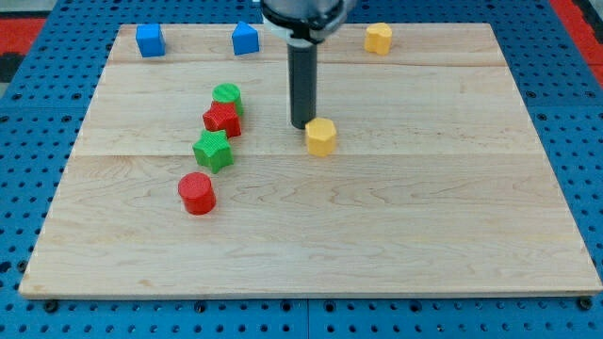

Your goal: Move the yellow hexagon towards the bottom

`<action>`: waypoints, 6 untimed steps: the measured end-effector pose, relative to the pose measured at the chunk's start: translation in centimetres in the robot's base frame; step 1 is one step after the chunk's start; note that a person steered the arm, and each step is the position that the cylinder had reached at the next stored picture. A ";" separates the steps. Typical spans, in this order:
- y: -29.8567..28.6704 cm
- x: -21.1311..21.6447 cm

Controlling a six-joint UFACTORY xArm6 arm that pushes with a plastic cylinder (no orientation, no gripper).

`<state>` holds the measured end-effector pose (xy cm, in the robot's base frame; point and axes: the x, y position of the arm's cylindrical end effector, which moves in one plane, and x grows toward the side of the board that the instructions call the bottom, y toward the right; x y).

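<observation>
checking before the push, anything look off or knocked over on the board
Nothing stands out. My tip sits just above-left of the yellow hexagon block, and every block rests flat on the wooden board.

Pale wooden board [396, 235] on blue pegboard [28, 113]; blocks: two blue, two yellow, two green, two red; dark rod [303, 89]
</observation>
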<state>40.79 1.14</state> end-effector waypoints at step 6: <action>13.3 11.9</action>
